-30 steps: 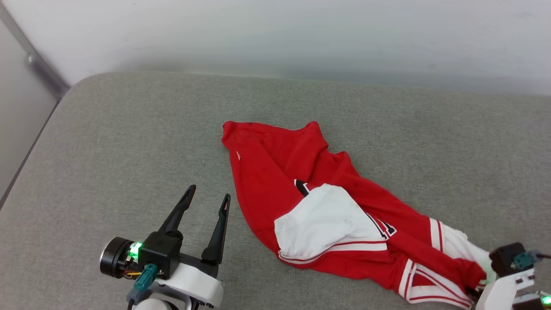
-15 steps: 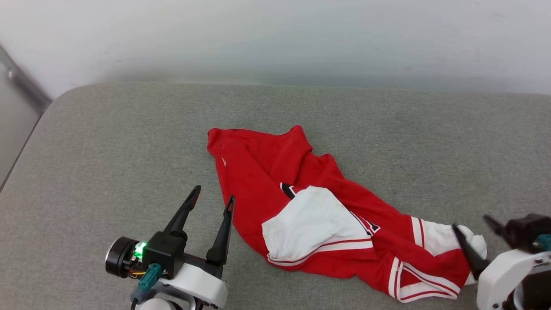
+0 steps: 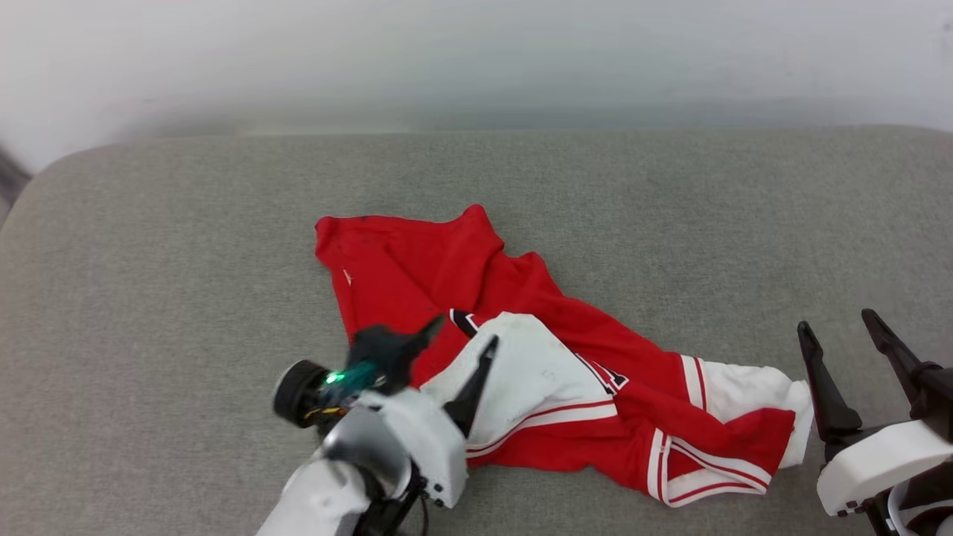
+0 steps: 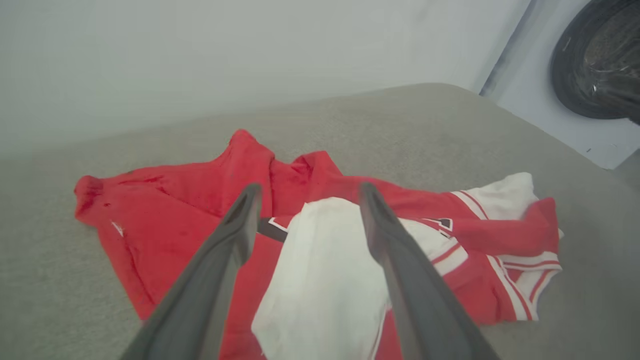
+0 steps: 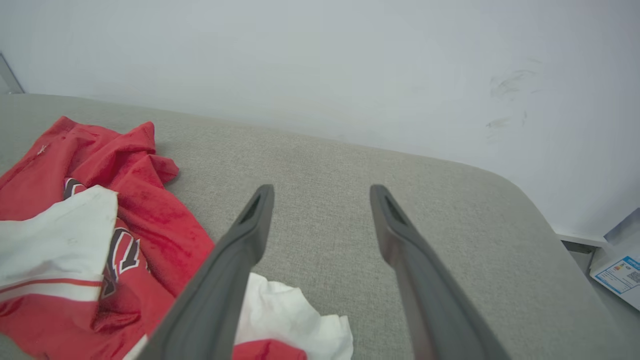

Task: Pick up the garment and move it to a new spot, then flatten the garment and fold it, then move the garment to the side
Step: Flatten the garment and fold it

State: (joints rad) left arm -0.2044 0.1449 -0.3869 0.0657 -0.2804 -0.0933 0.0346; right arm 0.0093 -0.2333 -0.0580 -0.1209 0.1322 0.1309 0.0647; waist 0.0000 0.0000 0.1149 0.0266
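The garment [image 3: 417,268], a red T-shirt with white sleeves and striped trim, lies crumpled on the grey cushioned surface [image 3: 186,260]. My left gripper [image 3: 463,333] hangs open well above its near white sleeve [image 3: 536,380]. In the left wrist view the left gripper [image 4: 310,187] has its fingers on either side of that white sleeve [image 4: 320,260], but they do not touch the cloth. My right gripper [image 3: 835,321] stands open just right of the garment's other white sleeve [image 3: 752,391], holding nothing. In the right wrist view the right gripper [image 5: 321,189] points over bare cushion, with the garment [image 5: 150,220] at the lower left.
A pale wall [image 3: 476,59] runs along the far side of the cushion. The cushion's rounded right corner [image 5: 525,200] drops to the floor, where a white box with a printed label stands. A dark round object [image 4: 595,60] stands beyond the cushion in the left wrist view.
My right gripper has opened, let go of the garment's sleeve end and drawn back to the right. My left arm has swung right, over the white sleeve. The head camera has also shifted.
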